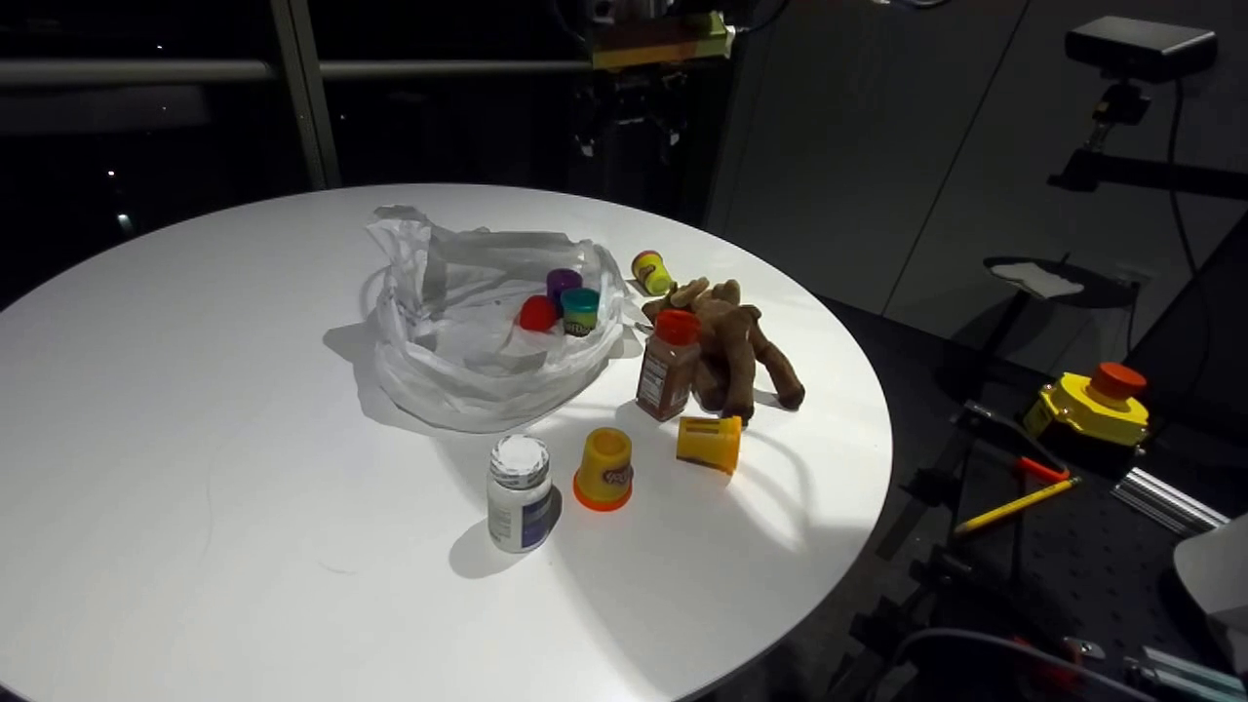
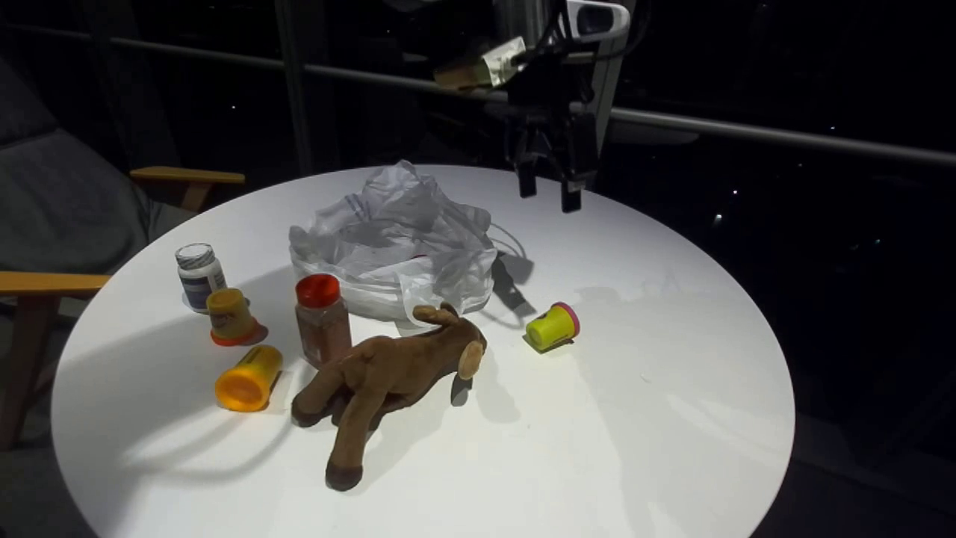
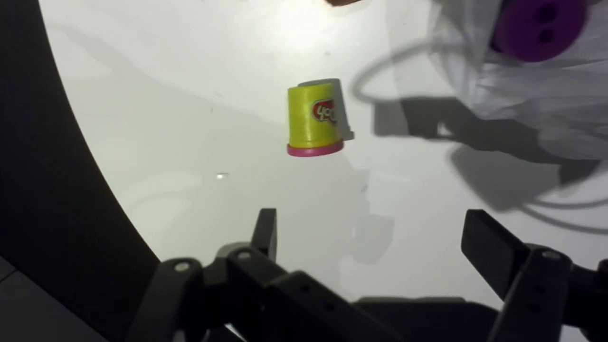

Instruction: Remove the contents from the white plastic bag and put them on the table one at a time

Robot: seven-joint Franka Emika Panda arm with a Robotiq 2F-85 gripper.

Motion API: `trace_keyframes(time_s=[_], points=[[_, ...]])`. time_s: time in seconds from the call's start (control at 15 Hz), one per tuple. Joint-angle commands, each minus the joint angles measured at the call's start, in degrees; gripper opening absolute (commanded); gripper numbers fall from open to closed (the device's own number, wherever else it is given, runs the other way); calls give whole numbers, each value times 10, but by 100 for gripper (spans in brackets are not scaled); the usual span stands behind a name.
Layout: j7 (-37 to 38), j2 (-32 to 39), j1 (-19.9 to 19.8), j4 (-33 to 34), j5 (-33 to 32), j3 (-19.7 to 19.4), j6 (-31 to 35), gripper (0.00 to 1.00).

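The crumpled white plastic bag [image 1: 458,395] stands open on the round white table [image 1: 244,546]; it shows also in an exterior view [image 2: 373,297]. Inside it are a purple-topped tub [image 1: 563,282], a teal-lidded tub [image 1: 580,314] and a red object [image 1: 537,314]. The purple top also shows in the wrist view [image 3: 541,26]. My gripper [image 2: 549,193] is raised above the table beside the bag. In the wrist view its fingers [image 3: 370,230] are wide apart with nothing between them. A yellow tub with a pink lid [image 3: 311,118] lies on its side on the table, apart from the fingers.
A brown plush animal [image 2: 396,370], a red-capped spice jar [image 2: 323,329], a white bottle [image 1: 519,502], an upside-down yellow tub [image 1: 604,468] and a tipped orange-yellow tub [image 1: 707,444] are on the table around the bag. The plush lies close to the jar.
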Motion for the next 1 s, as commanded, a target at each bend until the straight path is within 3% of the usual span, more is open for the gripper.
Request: trace_keyframes(time_s=[0.0,0.2,0.4,0.73,0.93], points=[[-24,-48,0,-27,39,57,1,100],[-38,-29,-5,-22,97,101,4,100],[-63,5,3,-14,107,120,5,100],[-130,46,25,-5,86,119,-15,100],[-128,68,28,4,86,108,-6,100]])
